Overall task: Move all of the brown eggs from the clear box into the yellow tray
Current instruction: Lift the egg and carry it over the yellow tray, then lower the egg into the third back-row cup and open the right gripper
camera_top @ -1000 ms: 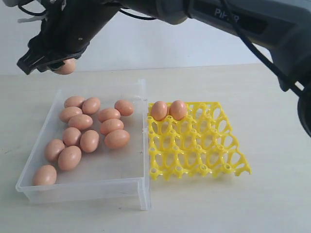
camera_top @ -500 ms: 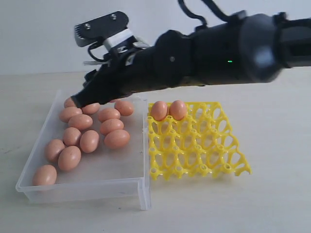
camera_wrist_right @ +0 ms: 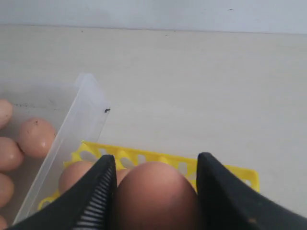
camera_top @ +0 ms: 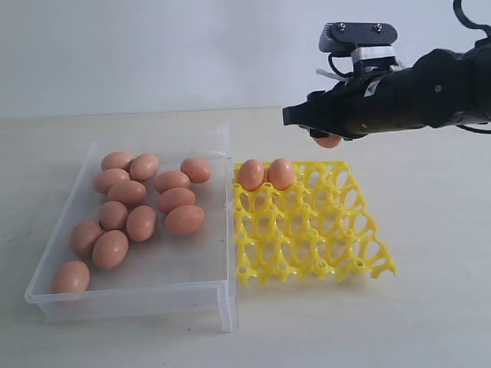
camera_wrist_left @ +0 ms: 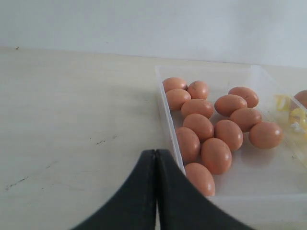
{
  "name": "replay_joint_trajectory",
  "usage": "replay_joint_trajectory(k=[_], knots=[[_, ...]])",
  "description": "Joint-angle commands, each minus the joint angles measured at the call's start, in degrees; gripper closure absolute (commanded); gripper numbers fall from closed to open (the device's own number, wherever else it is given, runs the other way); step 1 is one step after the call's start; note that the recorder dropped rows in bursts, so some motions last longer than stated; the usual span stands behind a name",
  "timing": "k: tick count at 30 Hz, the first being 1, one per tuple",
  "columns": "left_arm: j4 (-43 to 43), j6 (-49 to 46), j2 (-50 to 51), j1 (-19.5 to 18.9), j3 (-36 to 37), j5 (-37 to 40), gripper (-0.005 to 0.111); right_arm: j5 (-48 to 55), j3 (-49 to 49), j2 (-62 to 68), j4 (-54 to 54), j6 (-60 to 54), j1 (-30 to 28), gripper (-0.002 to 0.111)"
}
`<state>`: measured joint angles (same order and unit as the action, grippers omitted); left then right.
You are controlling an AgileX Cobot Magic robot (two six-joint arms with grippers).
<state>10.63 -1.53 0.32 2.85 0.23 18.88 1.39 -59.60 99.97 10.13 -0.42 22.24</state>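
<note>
My right gripper (camera_top: 327,135) hangs above the far edge of the yellow tray (camera_top: 322,230), shut on a brown egg (camera_top: 328,141). In the right wrist view that egg (camera_wrist_right: 156,196) fills the gap between the two black fingers (camera_wrist_right: 218,191) of the gripper (camera_wrist_right: 157,156), with the tray's rim (camera_wrist_right: 230,171) below. Two eggs (camera_top: 265,174) sit in the tray's far left cups. The clear box (camera_top: 130,300) on the left holds several loose brown eggs (camera_top: 142,222). My left gripper (camera_wrist_left: 156,152) is shut and empty, just outside the box's wall (camera_wrist_left: 165,105); it is not in the exterior view.
The pale table (camera_top: 430,307) stretches in front of and to the right of the tray. A grey wall (camera_top: 153,54) rises behind. The box's right wall (camera_top: 229,199) stands right against the tray's left edge.
My right arm has swung from above the box's far left corner across to the right, carrying the egg. It now hovers over the tray's far edge. The eggs in box and tray have not moved.
</note>
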Motion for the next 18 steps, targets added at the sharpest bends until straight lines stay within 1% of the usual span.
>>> replay_joint_trajectory(k=[1,8,18], knots=[[0.1,-0.1,-0.3,-0.1,-0.2,-0.2,0.107,-6.5,0.1,1.3,-0.7,0.4,-0.3,0.108],[0.1,-0.1,-0.3,-0.1,-0.2,-0.2,0.107,-10.8,-0.8,7.7,-1.2,3.6,-0.4,0.108],[0.1,-0.1,-0.3,-0.1,-0.2,-0.2,0.107,-13.9,-0.8,12.3,-1.2,3.7,-0.4,0.108]])
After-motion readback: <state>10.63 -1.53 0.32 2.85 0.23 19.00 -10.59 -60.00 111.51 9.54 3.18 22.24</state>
